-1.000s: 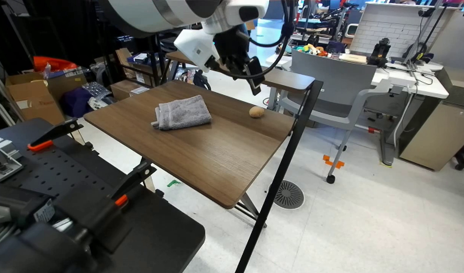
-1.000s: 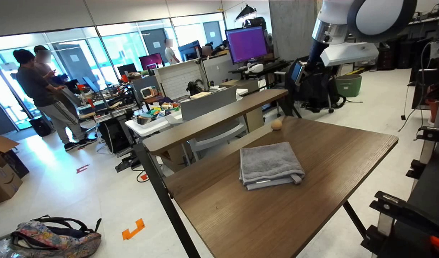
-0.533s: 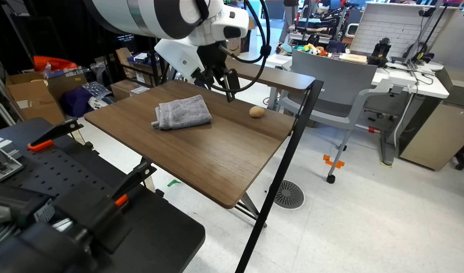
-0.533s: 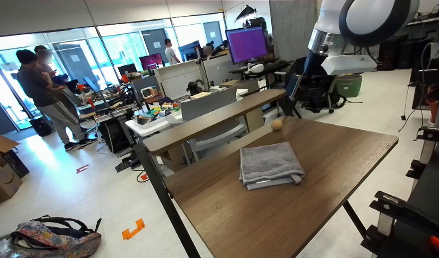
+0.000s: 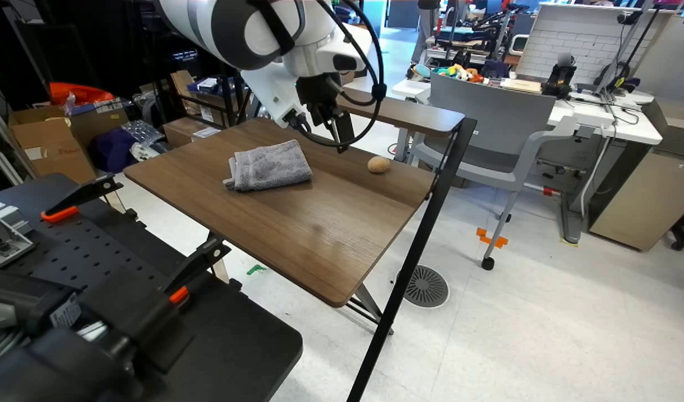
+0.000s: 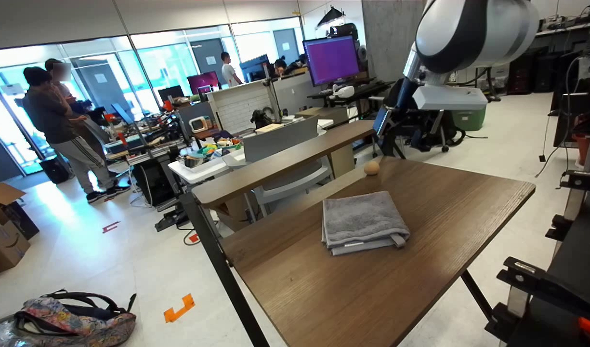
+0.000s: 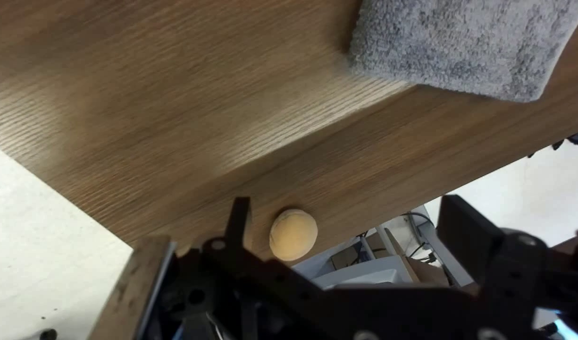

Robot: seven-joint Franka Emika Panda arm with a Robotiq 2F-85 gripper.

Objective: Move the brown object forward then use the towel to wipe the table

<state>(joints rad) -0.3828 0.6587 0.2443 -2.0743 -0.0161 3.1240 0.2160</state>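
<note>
Here's the arm, bent down from the top edge in an exterior view, wrist tipped at a slant, a black cable looping out on one side and a white housing jutting out on the other. Up in the air by the far edge of the tabletop are the fingers, and in the wrist view they're spread wide, a broad gap between them!

Framed inside that gap, as the wrist camera sees it, sits the brown object, nearer the finger on that view's left. It's down on the tabletop, close to the edge, apart from both fingers. And the towel? Folded and grey on the same tabletop, well apart from the brown object, one end of it at the wrist view's upper right.

Lettering, then: a small white tag peeks from the towel's folded edge, too small to read. A white label on dark equipment, print blurred. A paper sheet on a door, unreadable from here. And a cardboard box carries a curved, smile-like mark!
</note>
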